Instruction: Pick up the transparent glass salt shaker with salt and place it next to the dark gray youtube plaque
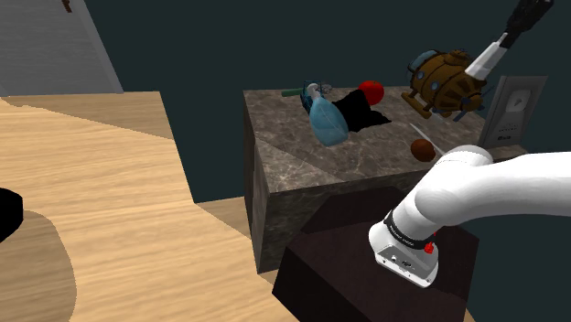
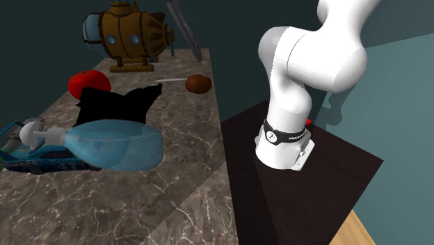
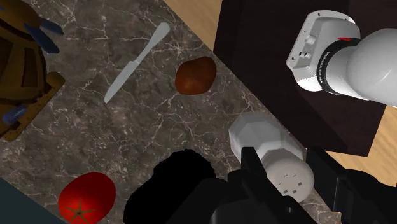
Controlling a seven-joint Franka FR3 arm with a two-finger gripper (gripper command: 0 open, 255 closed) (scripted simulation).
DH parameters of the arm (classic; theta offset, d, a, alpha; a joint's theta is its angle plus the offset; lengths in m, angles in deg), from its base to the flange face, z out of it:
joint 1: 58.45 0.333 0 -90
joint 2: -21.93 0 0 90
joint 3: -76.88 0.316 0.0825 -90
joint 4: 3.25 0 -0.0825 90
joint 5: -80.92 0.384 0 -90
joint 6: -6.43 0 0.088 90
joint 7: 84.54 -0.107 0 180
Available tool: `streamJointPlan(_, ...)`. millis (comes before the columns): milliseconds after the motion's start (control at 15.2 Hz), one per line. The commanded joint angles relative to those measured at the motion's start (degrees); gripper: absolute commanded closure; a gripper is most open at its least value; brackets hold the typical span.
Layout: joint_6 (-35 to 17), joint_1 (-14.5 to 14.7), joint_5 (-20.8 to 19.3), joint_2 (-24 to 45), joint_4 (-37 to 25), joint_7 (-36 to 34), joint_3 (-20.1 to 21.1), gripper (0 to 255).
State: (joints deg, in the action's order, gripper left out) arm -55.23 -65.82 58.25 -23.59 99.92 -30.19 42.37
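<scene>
Status: pick done, place not yet done.

- Gripper (image 3: 284, 167) clenched on the shaker (image 3: 261, 132). The fingers clasp it on both sides near its perforated cap. The shaker is drawn white-grey, not clear.
- The shaker hangs in the air, clear of the worktop (image 1: 302, 155). In the shoulder view it sits high, in front of the submarine model (image 1: 444, 80).
- On the marble below it lie a knife (image 3: 137, 60), a brown lump (image 3: 195, 74) and a tomato (image 3: 87, 197).
- The plaque (image 1: 512, 108) stands upright at the worktop's far corner, at the shoulder view's right, just beside the submarine model. The bare marble in front of it looks open.

Remaining, by my judgement: carry the shaker over to the plaque, lower it upright onto the marble beside the plaque, and release. Roughly halfway through.
</scene>
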Motion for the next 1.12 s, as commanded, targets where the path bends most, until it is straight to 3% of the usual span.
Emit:
streamJointPlan(0,0.4,0.5,-2.0,0.7,-2.2,3.2,-2.8,255)
streamJointPlan(330,0.8,3.1,-6.2,3.4,-9.0,11.3,-10.8,255)
streamJointPlan(660,0.9,8.1,-9.5,7.2,-17.7,19.8,-21.0,255)
streamJointPlan(858,1.1,13.3,-11.1,9.6,-24.3,25.0,-28.9,255)
streamJointPlan(1056,2.0,21.2,-13.0,11.2,-32.4,30.1,-38.6,255)
